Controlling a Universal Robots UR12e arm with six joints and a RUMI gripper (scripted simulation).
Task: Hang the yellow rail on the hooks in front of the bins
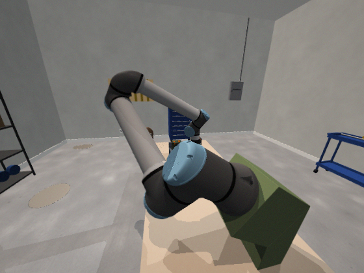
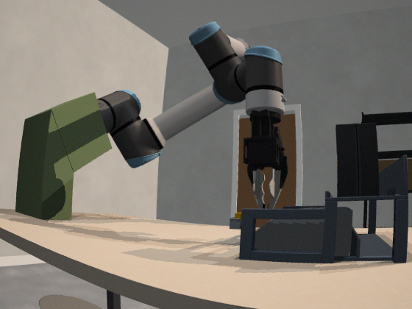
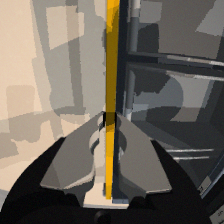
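Wrist: gripper [image 3: 107,150] pinches rail [image 3: 112,60] near mid-length, likely for balance | rail runs alongside dark frame [image 3: 131,55], low, just short of bins [image 2: 316,229] toward table's [image 2: 147,257] far end | hooks not discernible.

Robot arms: one [image 2: 191,107]
Grippers: one [image 2: 267,204], with two fingers
Yellow rails: one [image 3: 112,75], clamped between the fingers
Tables: one [image 2: 110,243]
Dark frame racks on the table: one [image 2: 287,235]
Green mounting blocks: one [image 2: 55,154]
Blue carts: one [image 1: 344,156]
Black shelving units by the left wall: one [image 1: 14,153]
Grey wall boxes: one [image 1: 236,90]
Round floor patches: two [image 1: 49,195] [image 1: 82,146]
Doors: one [image 2: 294,162]
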